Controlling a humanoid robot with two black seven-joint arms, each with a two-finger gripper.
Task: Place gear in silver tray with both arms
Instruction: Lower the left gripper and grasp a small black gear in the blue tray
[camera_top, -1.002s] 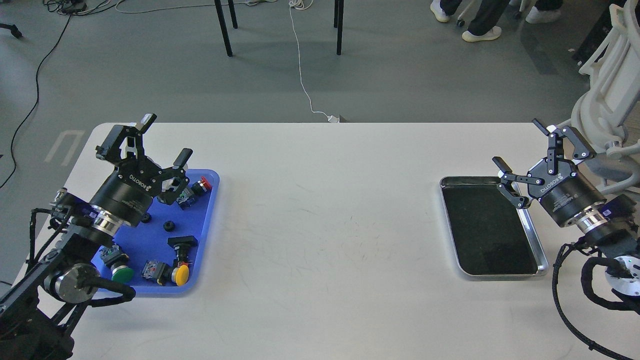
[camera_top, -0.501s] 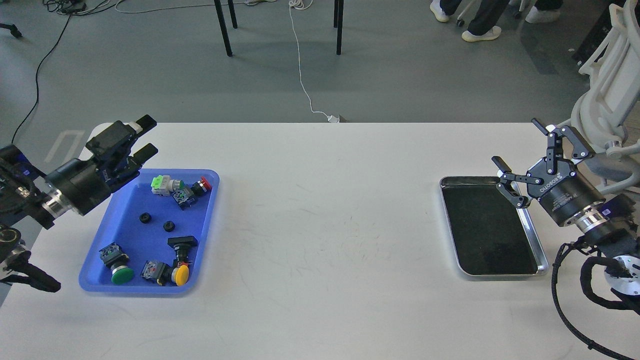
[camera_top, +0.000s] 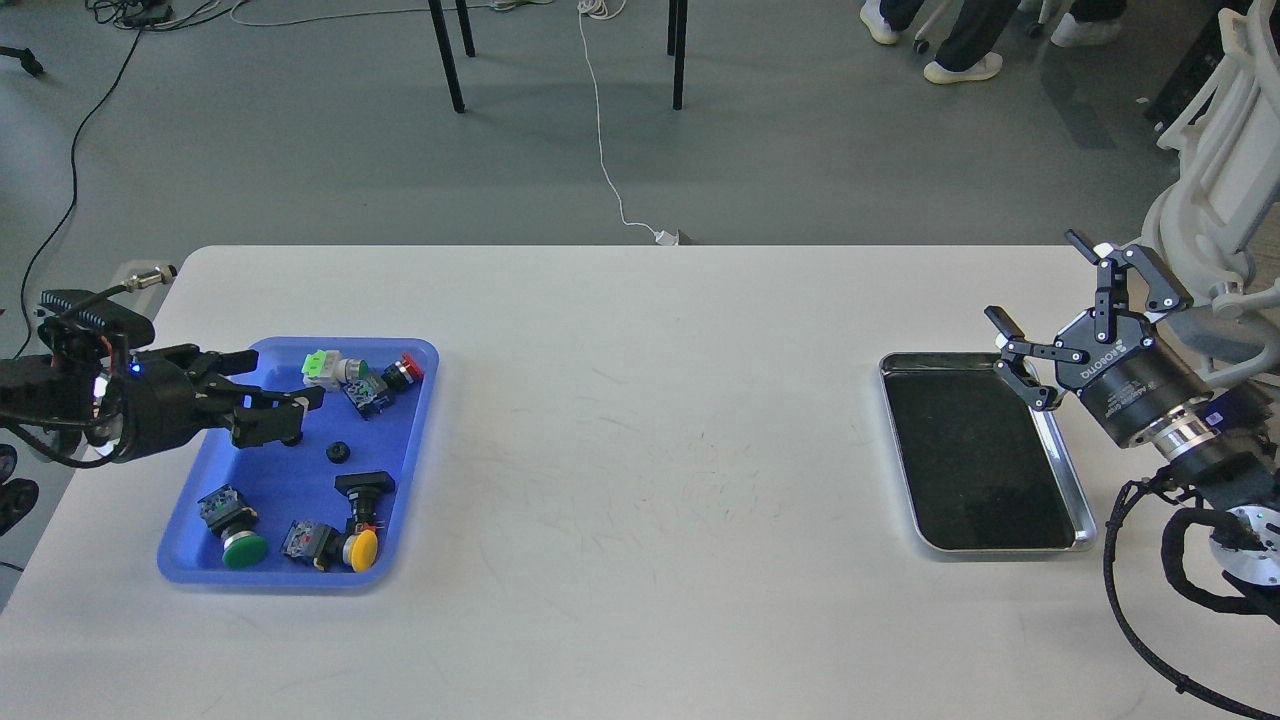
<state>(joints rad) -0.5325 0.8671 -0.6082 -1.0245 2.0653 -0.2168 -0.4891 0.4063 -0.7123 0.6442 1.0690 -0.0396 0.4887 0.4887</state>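
Table (camera_top: 640, 480): white, wide; blue tray at its left end, silver tray at its right end, the two well apart.
Blue tray (camera_top: 270, 480): holds the loose parts. Green-capped button (camera_top: 240, 545) at near left, yellow-capped button (camera_top: 360, 548) near front right, a black-capped switch (camera_top: 365, 485) just behind it, a red-tipped part (camera_top: 405, 368) and a green-and-white part (camera_top: 320, 366) at the far end.
Gear (camera_top: 338, 452): small, black, round; lies on the blue floor near the tray's middle, clear of the other parts. A second one seems to sit at the left fingertips, mostly hidden.
Left end effector (camera_top: 285, 415): comes in low from the left edge, slanting downward over the far-left part of the blue tray. Fingers dark and seen nearly side-on, tips spread apart above the tray floor; cannot tell whether they are pinching anything.
Silver tray (camera_top: 1085, 525): shiny rim, dark reflective bottom, nothing in it.
Right end effector (camera_top: 1040, 300): hangs over the far right corner of the silver tray, fingers spread wide, holding nothing. One fingertip (camera_top: 1000, 322) is above the tray's far rim, the other points up and away toward the table's back edge.
Floor beyond table: grey, cables, chair legs, someone's shoes at top right.
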